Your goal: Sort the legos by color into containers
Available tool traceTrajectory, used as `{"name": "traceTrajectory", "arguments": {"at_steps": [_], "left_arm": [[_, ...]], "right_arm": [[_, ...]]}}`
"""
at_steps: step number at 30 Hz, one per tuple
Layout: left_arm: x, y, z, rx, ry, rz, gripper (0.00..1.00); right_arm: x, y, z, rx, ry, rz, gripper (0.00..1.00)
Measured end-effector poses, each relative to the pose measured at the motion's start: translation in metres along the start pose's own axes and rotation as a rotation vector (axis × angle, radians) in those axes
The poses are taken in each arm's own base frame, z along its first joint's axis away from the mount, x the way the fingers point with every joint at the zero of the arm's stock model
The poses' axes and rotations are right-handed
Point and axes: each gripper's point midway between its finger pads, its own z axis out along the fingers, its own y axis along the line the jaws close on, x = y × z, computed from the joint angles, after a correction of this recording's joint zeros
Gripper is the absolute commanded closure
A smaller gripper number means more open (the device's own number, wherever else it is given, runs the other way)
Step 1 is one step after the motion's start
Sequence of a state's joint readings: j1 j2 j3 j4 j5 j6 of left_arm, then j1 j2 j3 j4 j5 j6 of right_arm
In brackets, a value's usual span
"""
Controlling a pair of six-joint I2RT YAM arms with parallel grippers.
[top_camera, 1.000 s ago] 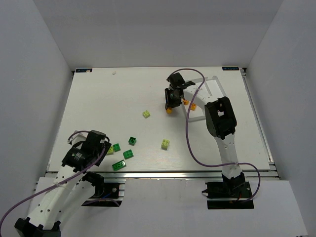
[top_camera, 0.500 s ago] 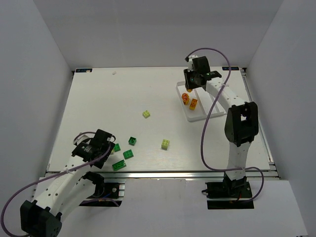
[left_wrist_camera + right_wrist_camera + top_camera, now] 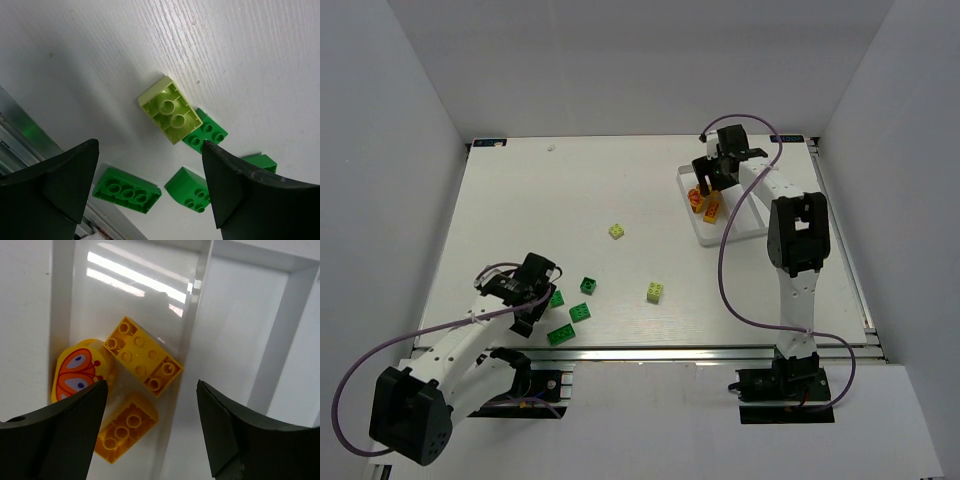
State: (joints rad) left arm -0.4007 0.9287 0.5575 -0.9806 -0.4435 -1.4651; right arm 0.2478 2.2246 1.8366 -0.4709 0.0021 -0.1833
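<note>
My right gripper point(image 3: 712, 182) point(image 3: 150, 390) is open and empty above the left compartment of the white tray point(image 3: 732, 228) point(image 3: 240, 330). Three yellow pieces lie in that compartment: a studded brick point(image 3: 142, 356), an upturned brick point(image 3: 125, 427) and a rounded piece with a butterfly print point(image 3: 77, 371); they also show from above point(image 3: 705, 204). My left gripper point(image 3: 534, 292) point(image 3: 149, 150) is open and empty above a pale yellow-green brick point(image 3: 170, 109) and dark green bricks point(image 3: 206, 131) point(image 3: 191, 190) point(image 3: 127, 189). From above, the dark green bricks point(image 3: 579, 312) lie just right of it.
Two more pale yellow-green bricks point(image 3: 617, 231) point(image 3: 655, 292) lie loose mid-table. A dark green brick point(image 3: 588, 286) sits apart from the cluster, and another point(image 3: 560, 335) lies close to the table's metal front rail point(image 3: 650, 350). The tray's right compartment holds nothing visible.
My right gripper went from the table left of the tray to over its left compartment, and another yellow brick now lies there. My left gripper came down, over the green bricks.
</note>
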Motion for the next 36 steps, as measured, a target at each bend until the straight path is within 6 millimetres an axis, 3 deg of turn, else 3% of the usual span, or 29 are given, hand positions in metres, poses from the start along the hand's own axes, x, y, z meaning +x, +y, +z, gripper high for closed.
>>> {"name": "traceTrajectory", "arguments": {"at_steps": [5,14,18,22,25,26,29,30,33,36], "left_arm": [[0.001,-0.006,0.006,-0.010,0.010,-0.052,0.09],[-0.006,-0.019,0.016,-0.007,0.015,-0.164,0.16],[-0.006,-0.017,0.026,-0.049,0.024,-0.183,0.18],[-0.004,-0.013,0.033,-0.086,0.039,-0.192,0.27],[-0.004,-0.013,0.037,-0.093,0.048,-0.208,0.46],[-0.004,-0.014,0.038,-0.093,0.052,-0.211,0.59],[-0.006,-0.019,0.039,-0.074,0.056,-0.212,0.75],[-0.006,-0.019,0.038,-0.072,0.056,-0.207,0.85],[-0.013,-0.029,0.031,-0.042,0.051,-0.165,0.99],[-0.035,-0.069,0.009,0.090,0.020,-0.098,1.00]], "right_arm": [[-0.015,0.008,-0.016,-0.077,-0.055,-0.015,0.21],[-0.053,0.012,-0.085,-0.195,-0.220,-0.032,0.21],[-0.048,0.020,-0.100,-0.268,-0.247,-0.054,0.21],[-0.039,0.025,-0.103,-0.314,-0.241,-0.054,0.21],[-0.034,0.027,-0.103,-0.338,-0.237,-0.052,0.21],[-0.033,0.028,-0.103,-0.345,-0.235,-0.051,0.22],[-0.029,0.029,-0.107,-0.368,-0.236,-0.053,0.24],[-0.027,0.029,-0.109,-0.375,-0.239,-0.057,0.25],[-0.022,0.031,-0.119,-0.395,-0.247,-0.082,0.31],[-0.014,0.032,-0.132,-0.392,-0.278,-0.110,0.60]]}}
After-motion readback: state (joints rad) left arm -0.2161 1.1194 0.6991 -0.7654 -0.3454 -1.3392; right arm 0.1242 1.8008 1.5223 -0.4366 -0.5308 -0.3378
